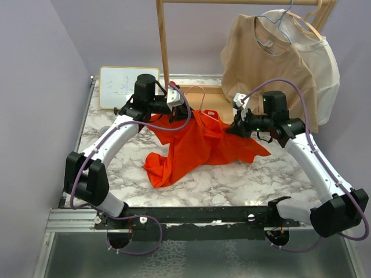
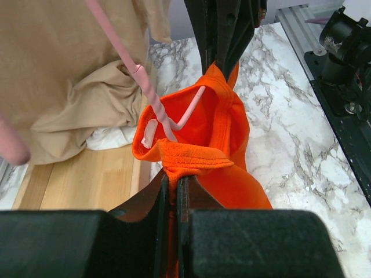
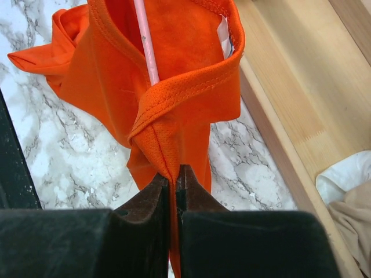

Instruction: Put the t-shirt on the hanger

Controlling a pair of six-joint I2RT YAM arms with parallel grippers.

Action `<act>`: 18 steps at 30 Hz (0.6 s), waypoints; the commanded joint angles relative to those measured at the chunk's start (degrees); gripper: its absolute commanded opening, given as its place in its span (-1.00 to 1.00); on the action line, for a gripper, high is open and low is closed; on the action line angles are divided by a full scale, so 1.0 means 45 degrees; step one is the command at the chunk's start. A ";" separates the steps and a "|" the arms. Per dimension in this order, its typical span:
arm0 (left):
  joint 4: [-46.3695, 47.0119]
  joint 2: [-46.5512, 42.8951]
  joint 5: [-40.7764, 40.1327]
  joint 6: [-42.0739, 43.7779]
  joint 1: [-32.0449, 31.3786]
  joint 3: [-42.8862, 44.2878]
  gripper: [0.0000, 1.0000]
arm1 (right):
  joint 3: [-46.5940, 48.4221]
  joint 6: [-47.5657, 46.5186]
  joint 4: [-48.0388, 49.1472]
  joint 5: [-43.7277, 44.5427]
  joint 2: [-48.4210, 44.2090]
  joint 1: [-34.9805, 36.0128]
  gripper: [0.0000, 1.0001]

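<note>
The orange-red t-shirt [image 1: 197, 145] is held up at its neck by both grippers, its body draped down onto the marble table. My left gripper [image 1: 174, 113] is shut on the collar [image 2: 185, 159]. My right gripper [image 1: 236, 126] is shut on the collar's other side [image 3: 168, 145]. The pink wire hanger [image 1: 197, 95] is inside the shirt's neck opening, its hook above the neck. Its wire runs down into the neck opening in the left wrist view [image 2: 156, 107] and in the right wrist view [image 3: 146, 43].
A wooden rack [image 1: 163, 40] stands at the back with a tan t-shirt [image 1: 264, 63] on a light-blue hanger [image 1: 277, 20] and a white t-shirt [image 1: 324, 63] on a wooden hanger. A small whiteboard [image 1: 119, 87] leans at the back left. The rack's wooden base [image 3: 301, 110] lies close behind the grippers.
</note>
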 commanded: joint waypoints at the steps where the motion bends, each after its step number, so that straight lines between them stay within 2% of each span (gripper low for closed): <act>1: 0.0094 0.0072 0.0288 0.0041 0.0038 0.0432 -0.95 | 0.0409 0.0175 0.0625 0.0381 -0.0394 -0.0061 -0.98; 7: -0.0454 0.0348 -0.0468 0.0119 0.0355 0.0642 -0.55 | 0.0536 0.0323 0.0305 0.0728 -0.0980 -0.0061 -0.98; 12: -0.0812 0.0894 -0.0867 -0.0010 0.0859 0.0983 -0.46 | 0.0361 0.0575 0.0375 0.0798 -0.1482 -0.0061 -0.98; 18: -0.0934 0.1210 -0.1194 0.0351 0.1516 0.0997 -0.45 | 0.0376 0.0726 0.0047 0.0804 -0.1891 -0.0061 -0.98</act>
